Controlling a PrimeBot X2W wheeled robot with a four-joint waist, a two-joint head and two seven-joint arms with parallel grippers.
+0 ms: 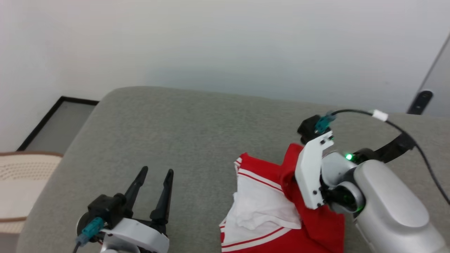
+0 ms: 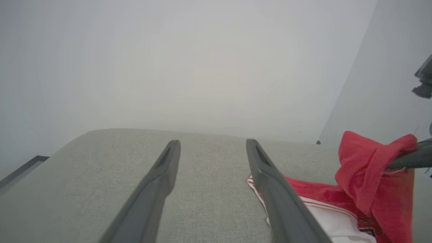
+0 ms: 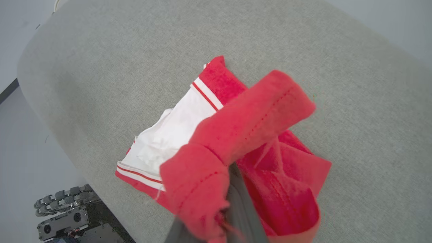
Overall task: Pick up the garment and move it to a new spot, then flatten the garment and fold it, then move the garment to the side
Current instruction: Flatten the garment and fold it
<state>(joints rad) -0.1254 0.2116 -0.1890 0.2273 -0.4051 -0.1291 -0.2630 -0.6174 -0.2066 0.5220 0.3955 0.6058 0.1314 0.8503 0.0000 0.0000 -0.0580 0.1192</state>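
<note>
Right wrist view, garment [image 3: 249, 118] pinched by right gripper [image 3: 238, 202], tips buried

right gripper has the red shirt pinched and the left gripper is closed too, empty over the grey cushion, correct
Not quite: the left gripper is open, fingers spread, as the left wrist view shows. It is empty over the grey cushion, and the right gripper has the red shirt pinched.

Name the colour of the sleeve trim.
Sleeve trim: white with red stripes, best in right wrist view.
</note>
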